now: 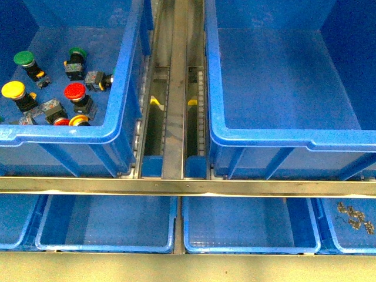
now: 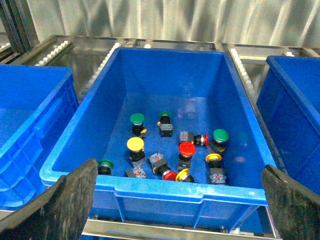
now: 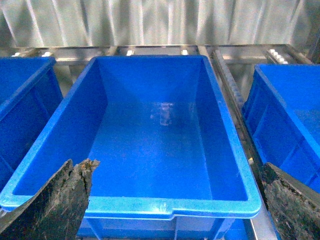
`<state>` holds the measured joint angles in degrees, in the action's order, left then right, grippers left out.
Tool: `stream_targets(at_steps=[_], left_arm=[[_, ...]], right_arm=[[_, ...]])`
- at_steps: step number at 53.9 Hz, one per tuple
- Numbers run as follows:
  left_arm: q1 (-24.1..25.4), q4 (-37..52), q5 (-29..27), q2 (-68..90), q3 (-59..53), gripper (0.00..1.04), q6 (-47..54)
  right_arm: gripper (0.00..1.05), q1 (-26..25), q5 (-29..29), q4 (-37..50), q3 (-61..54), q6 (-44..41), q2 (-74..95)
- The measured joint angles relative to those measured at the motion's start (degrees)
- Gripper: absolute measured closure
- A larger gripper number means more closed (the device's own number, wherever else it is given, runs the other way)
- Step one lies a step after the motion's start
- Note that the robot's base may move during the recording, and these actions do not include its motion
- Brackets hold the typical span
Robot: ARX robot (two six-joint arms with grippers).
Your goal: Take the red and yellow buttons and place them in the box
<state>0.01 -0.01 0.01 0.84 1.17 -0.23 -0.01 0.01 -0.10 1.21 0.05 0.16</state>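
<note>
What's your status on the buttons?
Both jaws open, empty. Red and yellow buttons all in left bin, mixed with green ones. Box holds none yet.

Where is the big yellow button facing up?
In the front view the yellow button stands in the left blue bin, just below a green button and left of a red button.

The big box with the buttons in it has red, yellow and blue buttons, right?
Not quite. With the red push-button and the yellow push-button there are green push-buttons, not blue ones. Only the bin itself is blue. The left wrist view shows this.
</note>
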Motion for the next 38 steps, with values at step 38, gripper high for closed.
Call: stream_targets(at_steps=[38], left_arm=[[12.26,-3.15,28.09,70.75,41.44,0.08,13.97]], right_arm=[[0.06,0.00,0.02,0.00,0.00,0.00,0.00]])
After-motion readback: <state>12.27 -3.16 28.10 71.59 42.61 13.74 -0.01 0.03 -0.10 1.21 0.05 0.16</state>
